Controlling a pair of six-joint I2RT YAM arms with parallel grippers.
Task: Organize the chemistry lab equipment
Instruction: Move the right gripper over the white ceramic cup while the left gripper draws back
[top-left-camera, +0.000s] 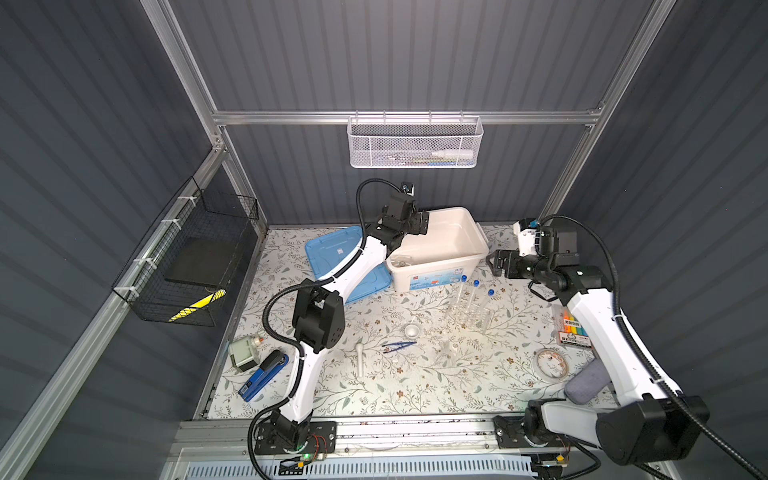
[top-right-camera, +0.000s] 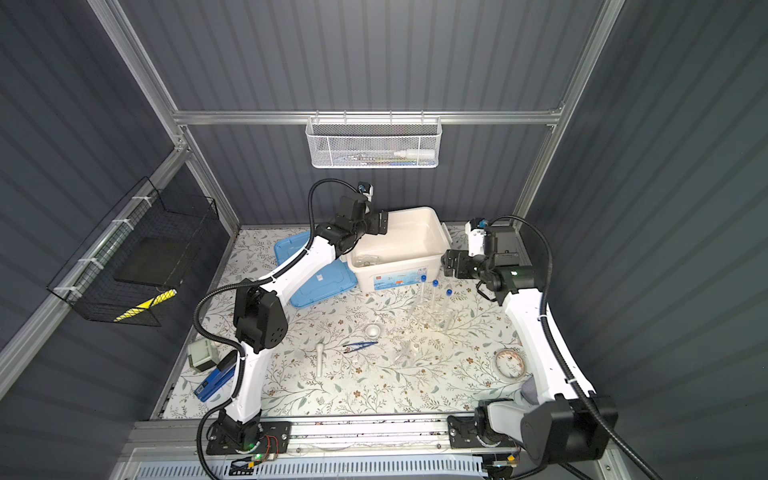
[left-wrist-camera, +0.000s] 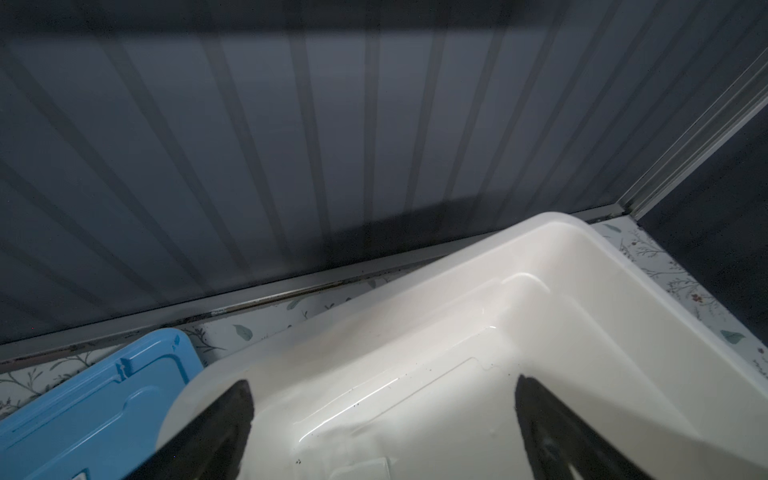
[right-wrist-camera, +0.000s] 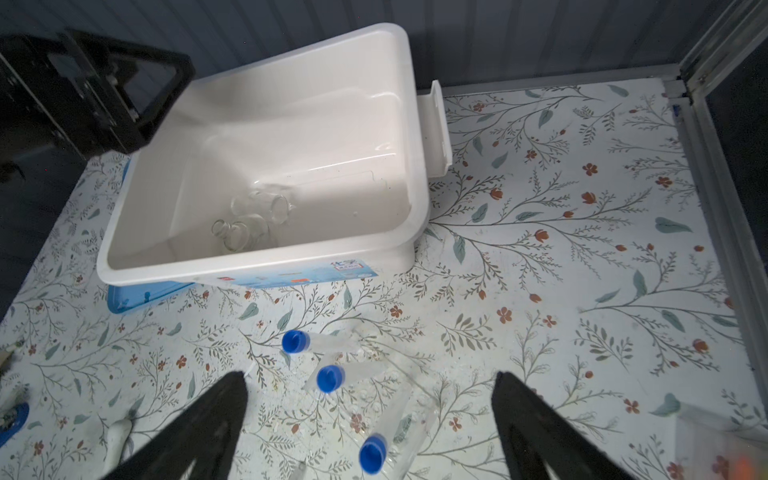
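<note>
left gripper (top-left-camera: 419, 224) spread wide, holding nothing, over white bin (right-wrist-camera: 257, 266) | glass jars (right-wrist-camera: 253, 220) lie inside, so bin's the stash spot I guess | right gripper (right-wrist-camera: 370, 399) also spread, empty, above capped tubes (right-wrist-camera: 328, 378) in rack (top-left-camera: 465, 322), probably next

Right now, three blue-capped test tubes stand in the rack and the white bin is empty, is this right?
The white bin is not empty: small clear glass vessels lie in it, as the right wrist view shows. The three blue-capped test tubes do stand in the rack.
</note>
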